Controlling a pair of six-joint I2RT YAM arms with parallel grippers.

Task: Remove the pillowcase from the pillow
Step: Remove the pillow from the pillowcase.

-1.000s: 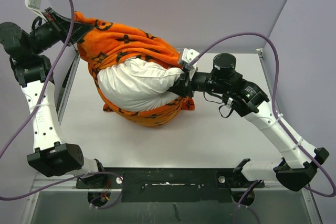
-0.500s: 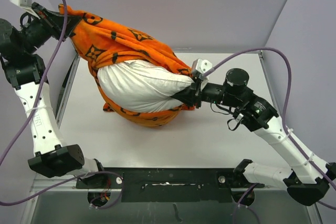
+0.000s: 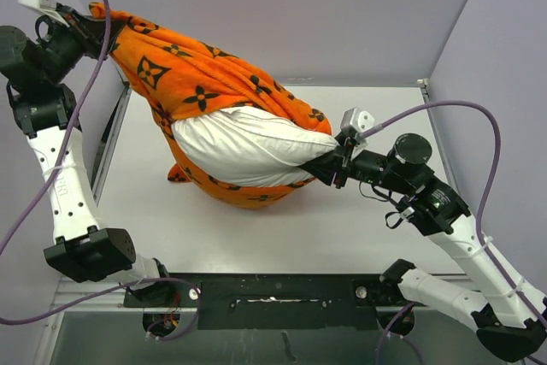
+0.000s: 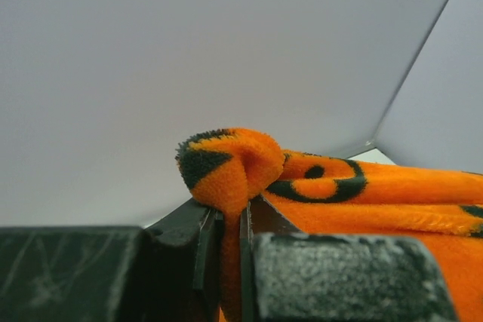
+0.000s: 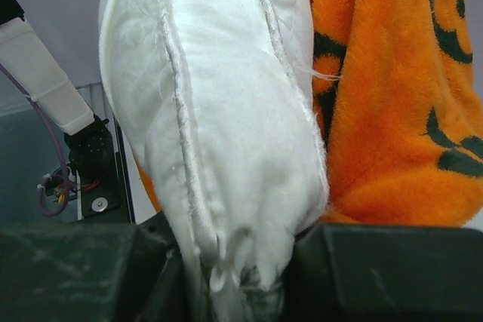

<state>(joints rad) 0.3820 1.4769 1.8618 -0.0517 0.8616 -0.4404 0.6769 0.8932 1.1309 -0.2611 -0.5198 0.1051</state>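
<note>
Left gripper: clamped on a bunched corner of the pillowcase, high up and far left of the pillow. The left wrist view confirms it. An orange fold is squeezed between the two fingers, and a rolled knob of fabric with a black patch pokes out just above them.

Right gripper: pinching the pillow's right end. In the right wrist view the white seamed corner is jammed between the fingers. Orange plush sits just right of the pillow and touches it. Can't tell if any orange is in the grip too.

Pillowcase: pulled into a taut ramp from the left gripper down to the pillow. It covers the pillow's far side and top and wraps under its near lower edge. The mouth faces the near side and runs almost the pillow's whole length. Its right edge ends right at the right gripper.

Pillow: about mid-table, long axis left to right. The near face is bare white in a wide band, and the rest is inside the case. The lower left bulge rests on the table through the orange fabric. The right end is at the gripper; can't tell if that end is clear of the table.
</note>
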